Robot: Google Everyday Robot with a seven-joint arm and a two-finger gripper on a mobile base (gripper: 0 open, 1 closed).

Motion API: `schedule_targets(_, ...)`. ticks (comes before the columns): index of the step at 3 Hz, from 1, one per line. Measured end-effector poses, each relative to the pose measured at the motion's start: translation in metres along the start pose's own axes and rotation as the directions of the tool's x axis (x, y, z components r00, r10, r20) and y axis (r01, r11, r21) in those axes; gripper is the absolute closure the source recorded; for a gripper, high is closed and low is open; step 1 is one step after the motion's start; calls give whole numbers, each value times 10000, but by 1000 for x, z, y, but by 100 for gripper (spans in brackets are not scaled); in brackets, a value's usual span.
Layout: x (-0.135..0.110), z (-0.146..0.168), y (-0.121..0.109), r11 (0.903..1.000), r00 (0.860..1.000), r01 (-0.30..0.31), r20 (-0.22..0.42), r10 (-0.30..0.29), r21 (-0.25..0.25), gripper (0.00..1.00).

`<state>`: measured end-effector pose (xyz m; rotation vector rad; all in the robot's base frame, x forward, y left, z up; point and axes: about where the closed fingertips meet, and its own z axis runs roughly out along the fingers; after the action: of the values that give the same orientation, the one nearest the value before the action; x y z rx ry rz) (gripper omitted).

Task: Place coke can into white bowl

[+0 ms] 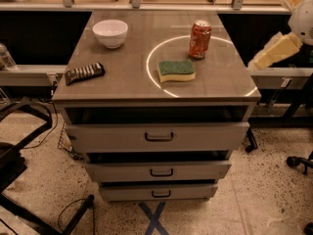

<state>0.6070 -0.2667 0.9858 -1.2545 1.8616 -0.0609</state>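
A camera looks down at a grey-brown cabinet top [122, 82] above three grey drawers [205, 137], each pulled slightly out, with dark handles.

A small round white bowl [110, 32] stands upright near the upper left corner of the top. A red-orange drink can with a silver lid, the coke can [200, 39], stands upright toward the upper right of the top, well apart from the bowl. The can sits inside a thin ring of white light [147, 65] cast on the surface. Just below and to the left of the can, also inside the ring, lies a flat sponge with a green face and yellow base [176, 70]; it is near the can but not touching it. At the left edge of the top lies a dark, ridged, oblong object [84, 73], too unclear to name.

At the upper right edge of the frame the robot arm comes in beside the cabinet, off the surface. A rounded white part [302, 19] sits highest, and a cream-coloured gripper [275, 52] slants down and left from it toward the cabinet's right side. It holds nothing visible; whether it is wide or closed I cannot tell.

The floor is pale and speckled, with a blue taped cross [154, 218] at the bottom centre.
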Motion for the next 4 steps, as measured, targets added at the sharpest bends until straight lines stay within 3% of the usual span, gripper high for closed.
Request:
schedule_targets(1,2,48,-58,9897,9644,-1287,2405,1101,629,0)
schedule_targets(2,8,69,-74,9762,9245,-2155,3272,1955,254,0)
schedule_targets(3,9,71,-76,9748,9208,-2218,3343,2010,247,0)
schedule_targets(4,2,96,-72,9629,8797,-2686,4009,2559,-254,0)
